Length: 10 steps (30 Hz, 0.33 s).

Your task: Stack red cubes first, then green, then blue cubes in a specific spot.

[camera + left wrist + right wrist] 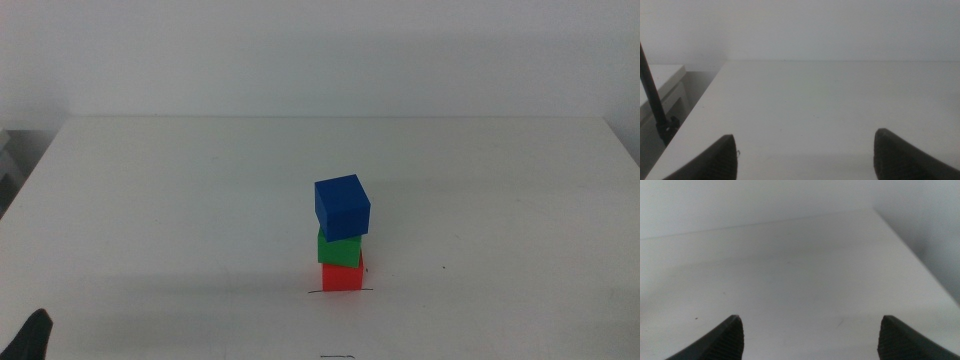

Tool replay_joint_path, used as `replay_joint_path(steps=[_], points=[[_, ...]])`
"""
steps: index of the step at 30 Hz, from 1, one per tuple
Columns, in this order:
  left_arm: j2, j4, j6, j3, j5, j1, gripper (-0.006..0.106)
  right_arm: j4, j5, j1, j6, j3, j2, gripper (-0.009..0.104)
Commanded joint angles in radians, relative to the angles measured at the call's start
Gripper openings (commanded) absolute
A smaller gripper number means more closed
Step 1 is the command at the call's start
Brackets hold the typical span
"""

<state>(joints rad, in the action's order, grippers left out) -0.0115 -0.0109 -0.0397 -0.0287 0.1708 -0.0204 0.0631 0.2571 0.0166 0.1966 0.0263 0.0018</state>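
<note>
Red cube [342,276]: bottom of the stack, sitting on the black line [316,292], which shows at both sides of its base. Placed there because the line marks the spot.

Green cube [339,248]: directly on the red, roughly square to it; second in the required order.

Blue cube [342,205]: on top of the green, twisted a little and overhanging toward the viewer's right. Judged stable but the least well seated.

Stack status: all three tiers in order over the line; task judged complete.

Left gripper [805,160]: jaws wide apart, holding nothing, well away from the stack, raised at the near left of it [33,335]. Judged parked.

Right gripper [810,340]: jaws wide apart, empty, only bare table [800,280] ahead; absent from the middle view, waiting.
</note>
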Motion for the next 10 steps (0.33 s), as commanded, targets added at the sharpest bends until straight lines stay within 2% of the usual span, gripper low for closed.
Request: replay_joint_path(steps=[1,4,10], points=[[-0.025,-0.008,-0.012,0.001,-0.088,0.002,0.093,0.063,-0.067,0.007,-0.013,-0.01,-0.015,0.071],[-0.025,-0.008,-0.012,0.001,-0.089,0.002,0.093,0.094,-0.069,0.007,-0.013,-0.01,-0.029,0.071],[-0.025,-0.007,-0.012,0.002,-0.088,0.002,0.093,0.094,-0.068,0.007,-0.013,-0.01,-0.029,0.071]])
